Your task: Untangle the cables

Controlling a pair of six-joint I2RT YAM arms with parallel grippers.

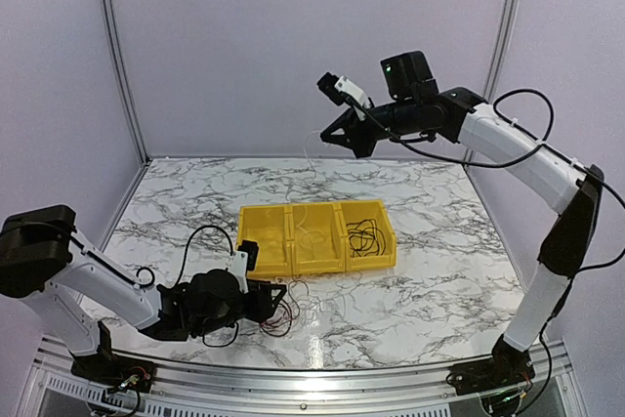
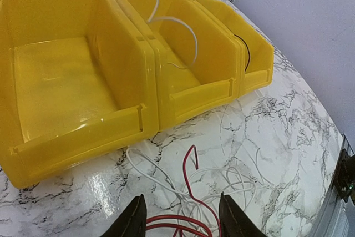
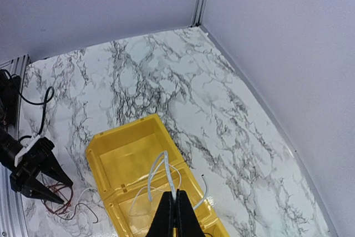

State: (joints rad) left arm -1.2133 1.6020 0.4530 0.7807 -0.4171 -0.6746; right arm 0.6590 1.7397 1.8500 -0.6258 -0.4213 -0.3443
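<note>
From above: a white marble-patterned surface (image 1: 439,290) with a yellow plastic bin of three compartments (image 1: 293,268) at its centre. In the right compartment, a loose coil of thin black wires (image 1: 366,234). Just off the bin's front wall, toward 6 o'clock, a flat tangle of hair-thin red and white wires (image 1: 285,312) lying on the marble.

Low at 7 o'clock, the black-and-white left arm (image 1: 107,285), with the left jaws down near the surface and pointing into that tangle. High at 12 o'clock, above the far edge, the white right arm (image 1: 508,144), well apart from the bin below.

Clear only from the left wrist: left jaws standing parted, with red loops of the tangle in the gap and white strands spreading toward 3 o'clock. Beyond them, the bin's front wall, and a thin white wire (image 2: 172,18) curving down into the middle compartment.

Clear only from the right wrist: right jaws pressed tight together, pinching that thin white wire, strung from the tips down into the middle compartment. Also from there, at 9 o'clock, the left jaws as an open black V beside the tangle.
</note>
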